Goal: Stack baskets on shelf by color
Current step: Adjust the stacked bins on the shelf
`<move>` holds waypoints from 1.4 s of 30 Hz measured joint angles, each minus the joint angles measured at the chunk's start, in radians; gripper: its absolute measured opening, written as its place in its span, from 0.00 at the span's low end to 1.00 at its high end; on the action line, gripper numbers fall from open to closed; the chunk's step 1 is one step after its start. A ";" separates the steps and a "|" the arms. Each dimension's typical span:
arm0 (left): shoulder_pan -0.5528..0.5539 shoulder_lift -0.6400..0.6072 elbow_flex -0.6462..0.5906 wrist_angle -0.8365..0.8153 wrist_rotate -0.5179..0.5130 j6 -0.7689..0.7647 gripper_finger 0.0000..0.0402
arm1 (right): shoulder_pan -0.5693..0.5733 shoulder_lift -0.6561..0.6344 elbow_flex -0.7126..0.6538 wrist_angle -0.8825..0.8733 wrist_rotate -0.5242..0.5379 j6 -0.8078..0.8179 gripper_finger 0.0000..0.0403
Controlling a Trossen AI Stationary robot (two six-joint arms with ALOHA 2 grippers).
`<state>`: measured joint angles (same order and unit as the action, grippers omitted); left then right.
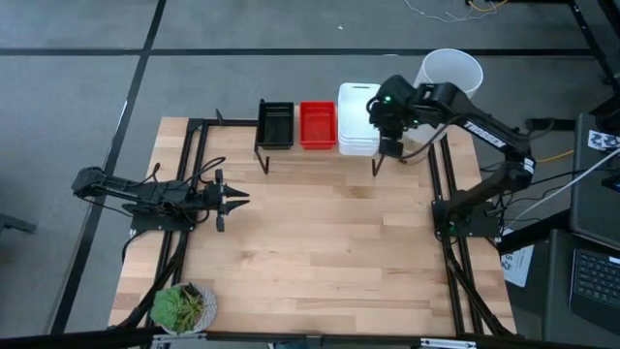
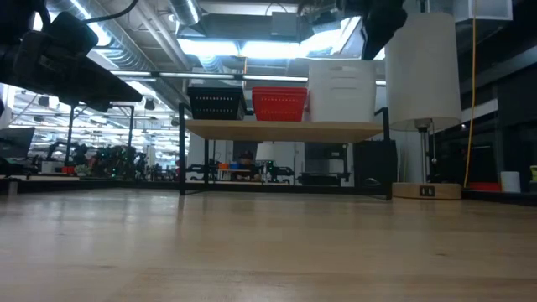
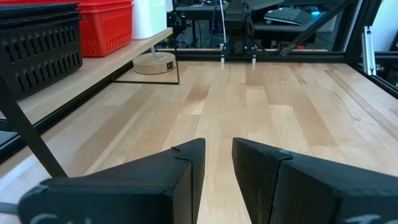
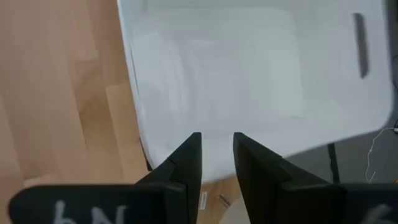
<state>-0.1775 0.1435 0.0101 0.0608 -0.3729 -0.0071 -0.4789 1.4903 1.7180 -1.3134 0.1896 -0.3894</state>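
Sorting looks finished: no baskets left on the table. On the shelf (image 2: pixel 285 130) sit three stacks in a row, black baskets (image 1: pixel 275 123), red baskets (image 1: pixel 318 124), white baskets (image 1: pixel 357 118), touching or nearly so. White stack stands tallest, solid-walled; black and red are perforated. Your right gripper (image 1: pixel 389 145) hovers over the white stack's edge, fingers slightly parted, holding nothing. Left gripper (image 1: pixel 236 198) waits over the table, likewise empty. Next: lift the right arm clear without nudging the stack.
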 joint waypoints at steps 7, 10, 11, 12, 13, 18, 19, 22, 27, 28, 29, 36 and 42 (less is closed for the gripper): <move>0.000 0.000 0.000 0.000 0.000 0.000 0.19 | 0.000 0.026 0.000 -0.077 0.084 0.003 0.23; 0.000 0.000 0.000 0.000 0.000 0.000 0.19 | 0.000 0.020 0.001 -0.075 0.088 0.014 0.23; 0.000 0.000 0.000 0.000 0.000 0.000 0.19 | 0.000 0.019 0.005 -0.079 0.088 0.014 0.23; 0.000 0.000 0.000 0.000 0.000 0.000 0.19 | 0.000 0.019 0.010 -0.080 0.088 0.017 0.23; 0.000 0.000 0.000 0.000 0.000 0.000 0.19 | 0.000 0.019 0.017 -0.078 0.088 0.019 0.23; 0.000 0.000 0.000 0.000 0.000 0.000 0.19 | 0.000 0.019 0.039 -0.061 0.024 0.044 0.23; 0.000 0.000 0.000 0.000 0.000 0.000 0.19 | 0.000 0.019 0.044 -0.060 0.015 0.053 0.23; 0.000 0.000 0.000 0.000 0.000 0.000 0.19 | 0.012 0.019 0.059 -0.054 0.011 0.103 0.23; 0.000 0.000 0.000 0.000 0.000 0.000 0.19 | 0.060 0.019 0.096 -0.023 -0.068 0.126 0.23; 0.000 0.000 0.000 0.000 0.000 0.000 0.19 | 0.072 0.019 0.097 -0.019 -0.121 0.123 0.23; 0.000 0.000 0.000 0.000 0.000 0.000 0.19 | 0.086 0.019 0.096 -0.023 -0.174 0.121 0.23; 0.000 0.000 0.000 0.000 0.000 0.000 0.19 | 0.196 0.020 -0.074 0.071 -0.127 0.106 0.23; 0.000 0.000 0.000 0.000 0.000 0.000 0.19 | 0.212 0.021 -0.214 0.233 -0.002 0.041 0.23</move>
<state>-0.1774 0.1436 0.0101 0.0610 -0.3731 -0.0071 -0.2672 1.5112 1.5040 -1.0802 0.1875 -0.3480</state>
